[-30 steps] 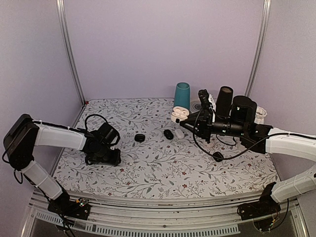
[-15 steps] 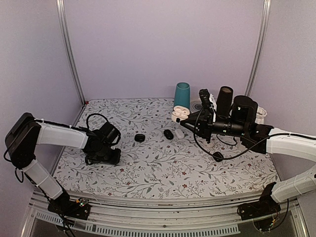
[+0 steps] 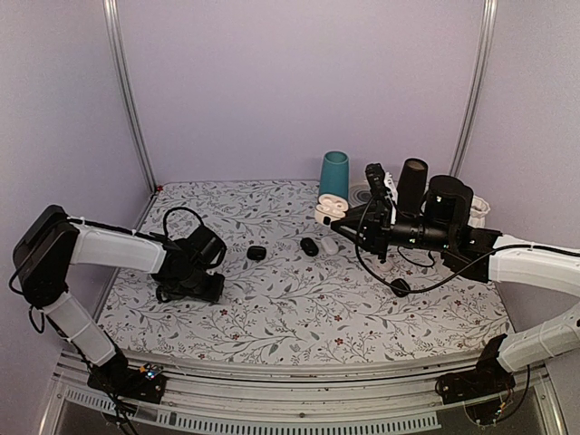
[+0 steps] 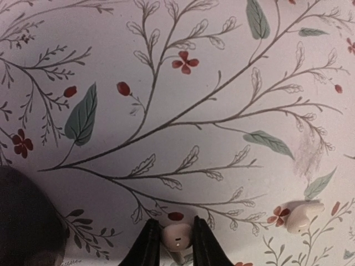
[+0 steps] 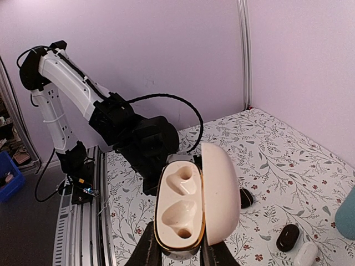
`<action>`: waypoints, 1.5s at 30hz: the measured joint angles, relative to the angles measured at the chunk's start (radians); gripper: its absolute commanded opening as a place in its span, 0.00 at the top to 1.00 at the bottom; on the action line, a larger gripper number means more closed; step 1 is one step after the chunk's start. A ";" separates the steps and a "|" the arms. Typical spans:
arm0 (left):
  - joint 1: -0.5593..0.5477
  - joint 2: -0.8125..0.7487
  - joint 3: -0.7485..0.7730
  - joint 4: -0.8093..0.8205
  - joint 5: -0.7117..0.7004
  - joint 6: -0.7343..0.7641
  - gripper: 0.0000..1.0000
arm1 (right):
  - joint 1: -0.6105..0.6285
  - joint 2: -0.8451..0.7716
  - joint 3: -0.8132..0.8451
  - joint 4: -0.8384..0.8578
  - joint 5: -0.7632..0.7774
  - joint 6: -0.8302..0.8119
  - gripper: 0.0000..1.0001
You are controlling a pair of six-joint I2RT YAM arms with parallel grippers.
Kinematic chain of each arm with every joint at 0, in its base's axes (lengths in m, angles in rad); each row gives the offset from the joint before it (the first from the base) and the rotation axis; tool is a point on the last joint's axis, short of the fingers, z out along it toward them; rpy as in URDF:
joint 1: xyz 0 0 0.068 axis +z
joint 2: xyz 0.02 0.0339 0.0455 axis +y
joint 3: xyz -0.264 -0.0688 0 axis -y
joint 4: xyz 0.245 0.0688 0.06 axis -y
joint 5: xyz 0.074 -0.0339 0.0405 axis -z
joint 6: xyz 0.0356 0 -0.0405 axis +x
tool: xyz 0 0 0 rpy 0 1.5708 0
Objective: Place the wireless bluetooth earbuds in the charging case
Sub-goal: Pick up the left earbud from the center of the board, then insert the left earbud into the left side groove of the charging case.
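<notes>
While your left claw (image 4: 176, 245) pinches one earbud (image 4: 176, 235) | right claw (image 5: 180, 249) clamps the open charging case (image 5: 178, 208) | lift it straight, easy.

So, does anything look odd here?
Nothing broken. The right gripper holds the open charging case, both sockets empty; one earbud is pinched by the left gripper, the other earbud lies loose beside it.

Earbud (image 4: 176, 237), seemingly touching, between fingers (image 4: 148, 247)
</notes>
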 measured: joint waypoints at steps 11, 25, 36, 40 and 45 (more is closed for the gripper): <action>-0.015 0.000 0.018 -0.008 -0.018 -0.003 0.88 | 0.000 0.000 0.000 0.000 -0.001 0.001 0.98; -0.026 -0.207 0.099 0.077 -0.019 0.015 0.89 | 0.000 0.061 0.001 0.030 -0.043 0.067 0.98; -0.053 -0.310 0.267 0.294 0.068 0.124 0.88 | 0.000 0.117 0.044 0.065 -0.109 0.133 0.98; -0.082 -0.310 0.308 0.385 0.125 0.173 0.88 | 0.000 0.141 0.067 0.073 -0.132 0.155 0.98; -0.130 -0.310 0.329 0.501 0.214 0.219 0.88 | 0.000 0.172 0.095 0.085 -0.159 0.183 0.98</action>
